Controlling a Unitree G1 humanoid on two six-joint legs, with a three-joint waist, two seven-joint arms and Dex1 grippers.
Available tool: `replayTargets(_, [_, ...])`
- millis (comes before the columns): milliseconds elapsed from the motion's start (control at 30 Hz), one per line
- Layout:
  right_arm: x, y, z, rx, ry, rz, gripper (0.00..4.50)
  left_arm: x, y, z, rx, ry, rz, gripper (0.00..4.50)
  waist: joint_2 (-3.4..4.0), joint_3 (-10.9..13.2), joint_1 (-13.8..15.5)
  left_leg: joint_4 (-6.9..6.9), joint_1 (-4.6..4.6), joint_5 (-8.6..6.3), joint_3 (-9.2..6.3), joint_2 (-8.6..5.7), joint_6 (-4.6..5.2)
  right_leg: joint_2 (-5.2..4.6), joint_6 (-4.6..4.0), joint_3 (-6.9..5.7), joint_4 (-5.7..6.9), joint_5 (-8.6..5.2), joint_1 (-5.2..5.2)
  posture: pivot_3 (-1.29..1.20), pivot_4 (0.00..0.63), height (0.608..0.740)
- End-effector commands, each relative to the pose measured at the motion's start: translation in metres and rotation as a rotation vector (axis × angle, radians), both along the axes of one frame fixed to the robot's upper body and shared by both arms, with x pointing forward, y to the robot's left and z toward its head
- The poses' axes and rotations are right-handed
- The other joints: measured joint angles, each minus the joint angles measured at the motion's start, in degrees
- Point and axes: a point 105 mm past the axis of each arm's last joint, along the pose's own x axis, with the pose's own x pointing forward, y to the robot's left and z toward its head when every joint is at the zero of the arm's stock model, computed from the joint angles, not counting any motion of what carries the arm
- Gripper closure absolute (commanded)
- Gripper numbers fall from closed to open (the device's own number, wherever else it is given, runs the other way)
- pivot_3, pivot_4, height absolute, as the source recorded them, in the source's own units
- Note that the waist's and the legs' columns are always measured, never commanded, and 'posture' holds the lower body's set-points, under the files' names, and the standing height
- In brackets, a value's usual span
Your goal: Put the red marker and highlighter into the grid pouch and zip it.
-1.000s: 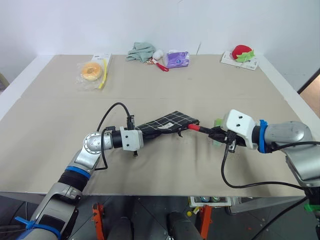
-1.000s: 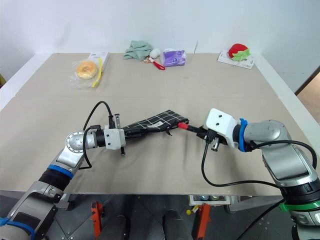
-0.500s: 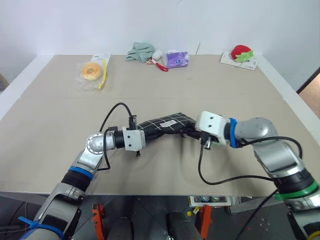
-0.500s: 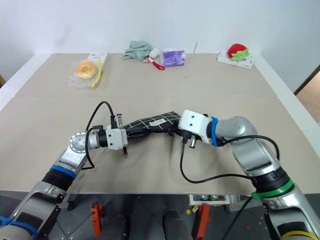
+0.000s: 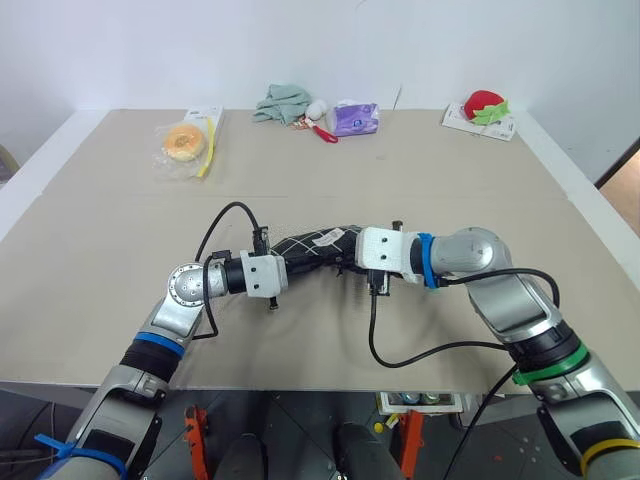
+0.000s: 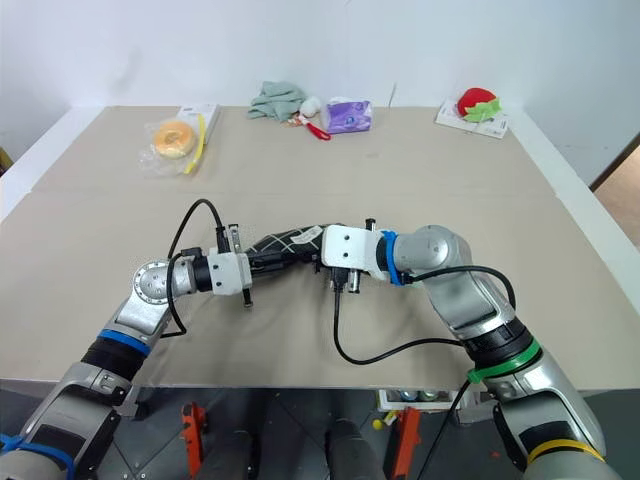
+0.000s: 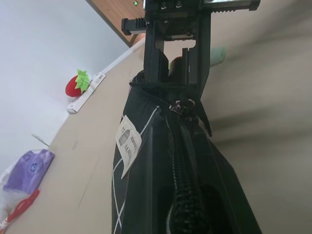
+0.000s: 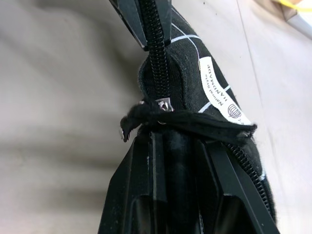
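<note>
Since one second ago, the right gripper (image 5: 352,262) has travelled left across the counter (image 5: 420,170) to the right end of the grid pouch (image 5: 318,243), and the red marker that showed at its tip is no longer seen. The grid pouch is now bowed upward between the two grippers, clear of the counter near the middle. Its white label (image 7: 127,140) faces up and its zipper (image 8: 157,29) runs along the top edge, with the slider and pull tab (image 8: 161,105) at the right end.

Right gripper jaws stand narrow at that end of the pouch, beside the pull tab; what they pinch cannot be told. Left gripper (image 5: 288,262) jaws are closed on the left end of the pouch and have not moved.

At the far edge of the counter lie, from left to right, a bagged doughnut (image 5: 183,142), a crumpled green cloth (image 5: 281,103), a purple packet (image 5: 355,118) and a strawberry toy (image 5: 484,104) on a white card.
</note>
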Motion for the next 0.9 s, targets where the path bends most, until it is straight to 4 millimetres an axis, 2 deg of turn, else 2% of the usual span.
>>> replayTargets(33, [-0.007, 0.009, 0.017, 0.002, -0.088, 0.093, 2.48, -0.005, -0.007, 0.015, -0.062, -0.020, -0.030, 4.50, 0.00, 0.00, 0.00, 0.00, 0.00, 0.00, 0.00, 0.00, 0.00, 0.00, 0.00, 0.00, 0.00, 0.00, 0.00, 0.00, 0.150, 0.739])
replayTargets(100, [-0.009, 0.004, 0.019, -0.006, -0.071, 0.096, 1.62, -0.004, -0.006, 0.016, -0.078, 0.001, -0.028, 4.50, 0.00, 0.00, 0.00, 0.00, 0.00, 0.00, 0.00, 0.00, 0.00, 0.00, 0.00, 0.00, 0.00, 0.00, 0.00, 0.00, 0.150, 0.739])
replayTargets(167, [-0.011, -0.001, 0.023, -0.013, -0.056, 0.102, 0.44, -0.003, -0.006, 0.018, -0.093, 0.019, -0.024, 4.50, 0.00, 0.00, 0.01, 0.00, 0.00, 0.00, 0.00, 0.00, 0.00, 0.00, -0.03, 0.00, 0.00, 0.02, 0.00, 0.00, 0.150, 0.739])
replayTargets(200, [-0.013, -0.003, 0.025, -0.016, -0.054, 0.106, 0.05, -0.003, -0.006, 0.018, -0.099, 0.027, -0.023, 4.50, 0.00, 0.00, 0.01, 0.00, -0.01, 0.00, 0.00, 0.00, 0.00, 0.00, -0.06, 0.00, 0.00, 0.04, 0.01, 0.00, 0.150, 0.739])
replayTargets(300, [-0.018, -0.015, 0.059, 0.094, -0.027, 0.078, 0.05, 0.000, -0.003, 0.021, -0.125, 0.058, -0.004, 4.50, 0.00, 0.00, 0.03, 0.01, -0.01, 0.00, -0.01, -0.01, 0.00, -0.01, -0.11, 0.00, 0.01, 0.06, 0.02, 0.00, 0.150, 0.739])
replayTargets(400, [-0.028, -0.026, 0.091, 0.319, 0.043, 0.029, 0.05, 0.002, 0.000, 0.022, -0.147, 0.077, 0.014, 4.50, 0.00, 0.00, 0.03, 0.01, 0.00, 0.00, -0.03, -0.01, 0.00, 0.00, -0.11, 0.00, 0.02, 0.07, 0.02, 0.00, 0.150, 0.739])
replayTargets(433, [-0.028, -0.033, 0.099, 0.383, 0.051, -0.008, 0.05, 0.002, 0.001, 0.023, -0.159, 0.087, 0.023, 4.50, 0.00, 0.00, 0.01, 0.01, 0.00, 0.00, -0.05, 0.00, 0.00, 0.00, -0.14, -0.01, 0.02, 0.08, 0.04, 0.00, 0.150, 0.739])
replayTargets(500, [-0.017, -0.054, 0.102, 0.471, 0.029, -0.173, 0.05, 0.003, 0.003, 0.024, -0.176, 0.099, 0.035, 4.50, 0.00, 0.00, 0.06, 0.01, 0.01, 0.00, -0.09, 0.00, 0.00, 0.00, -0.20, -0.04, 0.03, 0.11, 0.05, 0.00, 0.150, 0.739])
replayTargets(567, [0.002, -0.082, 0.095, 0.533, 0.012, -0.414, 0.05, 0.004, 0.004, 0.024, -0.186, 0.108, 0.042, 4.50, -0.04, -0.02, 0.12, 0.02, 0.02, 0.00, -0.09, 0.00, 0.00, 0.00, -0.18, -0.06, 0.03, 0.11, 0.09, 0.00, 0.150, 0.739])
replayTargets(600, [0.008, -0.097, 0.083, 0.542, 0.025, -0.541, 0.05, 0.004, 0.004, 0.024, -0.192, 0.115, 0.044, 4.50, -0.04, -0.02, 0.12, 0.05, 0.03, 0.00, -0.09, 0.00, 0.00, 0.00, -0.15, -0.06, 0.03, 0.09, 0.09, 0.00, 0.150, 0.739])
replayTargets(733, [0.012, -0.137, 0.037, 0.610, 0.126, -0.944, 0.05, 0.003, 0.004, 0.026, -0.198, 0.125, 0.044, 4.50, -0.04, -0.02, 0.22, 0.07, 0.03, 0.01, -0.05, 0.00, 0.00, 0.00, 0.01, -0.03, 0.04, 0.00, 0.07, 0.00, 0.150, 0.739])
replayTargets(800, [0.008, -0.142, 0.018, 0.643, 0.183, -1.062, 0.05, 0.003, 0.004, 0.025, -0.197, 0.127, 0.042, 4.50, -0.01, -0.03, 0.03, 0.06, 0.02, 0.02, -0.04, 0.00, 0.01, 0.02, -0.03, -0.01, 0.09, 0.03, 0.04, 0.00, 0.150, 0.739])
replayTargets(900, [0.002, -0.140, -0.008, 0.709, 0.257, -1.192, 0.05, 0.004, 0.003, 0.025, -0.193, 0.130, 0.037, 4.50, 0.00, -0.04, -0.02, 0.04, 0.04, 0.03, -0.05, 0.04, 0.02, 0.08, -0.09, 0.00, 0.13, 0.06, 0.01, 0.00, 0.150, 0.739])
